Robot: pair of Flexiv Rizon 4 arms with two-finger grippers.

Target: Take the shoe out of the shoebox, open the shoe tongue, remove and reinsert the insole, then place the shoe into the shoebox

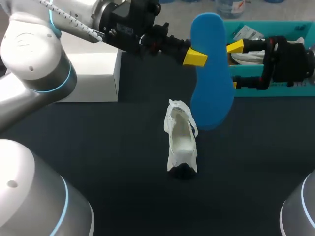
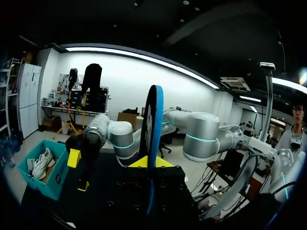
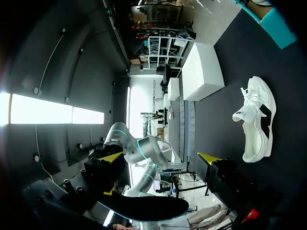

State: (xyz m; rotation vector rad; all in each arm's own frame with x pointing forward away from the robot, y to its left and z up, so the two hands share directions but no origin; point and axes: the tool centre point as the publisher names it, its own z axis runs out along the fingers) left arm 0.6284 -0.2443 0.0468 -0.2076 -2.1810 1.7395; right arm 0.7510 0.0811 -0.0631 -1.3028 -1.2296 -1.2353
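Between shoe [image 1: 181, 142] and shoebox [image 1: 256, 24], left gripper [image 1: 198, 57] holds the insole [image 1: 211, 88] aloft.

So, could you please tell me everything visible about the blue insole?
The insole is bright blue on one face, dark on the other, seemingly thin foam. It is out of the white shoe, held in the air above the table, upright, blue face toward the head camera, wider end nearer the shoe. The left gripper is shut on its narrower part. The right gripper stands open beside its other edge; I cannot tell whether it touches.
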